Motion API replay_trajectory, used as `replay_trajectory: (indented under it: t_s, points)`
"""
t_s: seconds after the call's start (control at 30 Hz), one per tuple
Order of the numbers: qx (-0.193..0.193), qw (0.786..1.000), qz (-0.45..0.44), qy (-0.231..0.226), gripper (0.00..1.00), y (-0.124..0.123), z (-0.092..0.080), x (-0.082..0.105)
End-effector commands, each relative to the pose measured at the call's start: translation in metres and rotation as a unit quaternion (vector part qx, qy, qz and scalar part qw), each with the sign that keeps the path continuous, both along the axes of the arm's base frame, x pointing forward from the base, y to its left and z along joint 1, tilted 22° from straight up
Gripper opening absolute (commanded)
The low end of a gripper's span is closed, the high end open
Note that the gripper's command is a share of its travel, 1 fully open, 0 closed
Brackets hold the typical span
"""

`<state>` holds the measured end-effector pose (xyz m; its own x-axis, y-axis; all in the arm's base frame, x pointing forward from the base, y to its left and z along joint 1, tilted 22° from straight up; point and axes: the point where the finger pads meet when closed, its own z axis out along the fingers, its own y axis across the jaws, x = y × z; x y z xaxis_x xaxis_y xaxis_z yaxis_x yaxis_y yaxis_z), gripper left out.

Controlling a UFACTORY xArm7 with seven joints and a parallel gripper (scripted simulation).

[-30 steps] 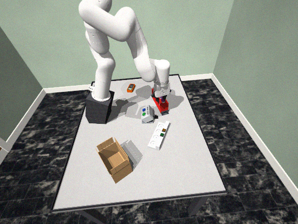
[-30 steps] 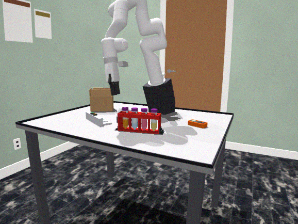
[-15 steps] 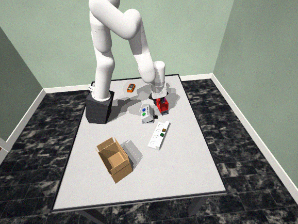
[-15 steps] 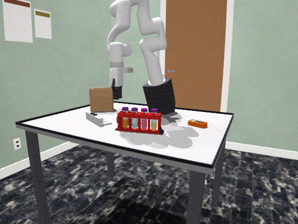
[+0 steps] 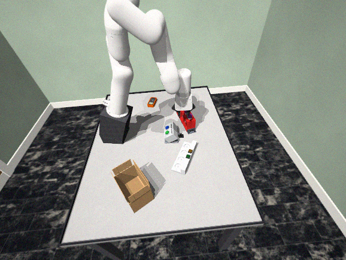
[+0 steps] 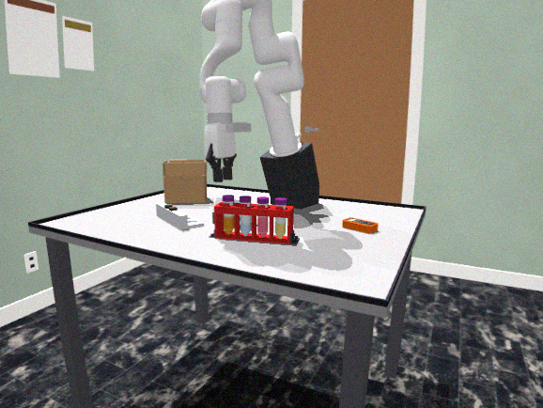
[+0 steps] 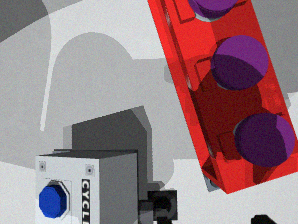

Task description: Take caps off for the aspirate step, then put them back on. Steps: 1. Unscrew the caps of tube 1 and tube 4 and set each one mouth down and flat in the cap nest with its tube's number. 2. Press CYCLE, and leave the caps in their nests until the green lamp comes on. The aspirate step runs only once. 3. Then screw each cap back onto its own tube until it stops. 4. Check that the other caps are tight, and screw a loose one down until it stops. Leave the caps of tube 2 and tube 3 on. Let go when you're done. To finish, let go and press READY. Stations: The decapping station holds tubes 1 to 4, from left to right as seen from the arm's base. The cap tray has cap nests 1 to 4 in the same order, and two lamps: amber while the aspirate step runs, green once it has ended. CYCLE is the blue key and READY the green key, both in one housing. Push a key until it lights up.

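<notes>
White arm folds down from upper centre of exterior view, wrist vertical. Pincer [image 6: 223,175] points straight down, fingers [image 6: 218,170] partly parted, nothing between them, hanging above the worktop [image 6: 141,230].
</notes>
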<state>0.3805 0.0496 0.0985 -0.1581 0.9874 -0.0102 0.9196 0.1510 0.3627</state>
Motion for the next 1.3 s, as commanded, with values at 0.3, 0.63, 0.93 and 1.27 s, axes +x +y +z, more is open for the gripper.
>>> replay_trajectory:
  t_s: [0.3, 0.63, 0.93, 1.27]
  points:
    - [0.071, 0.969, -0.237, -0.002, 0.46, 0.075, -0.003, -0.009]
    - [0.071, 0.969, -0.236, -0.002, 0.46, 0.128, -0.006, -0.017]
    - [0.071, 0.969, -0.236, -0.001, 0.46, 0.191, -0.01, -0.027]
    - [0.071, 0.969, -0.236, -0.001, 0.46, 0.199, -0.01, -0.028]
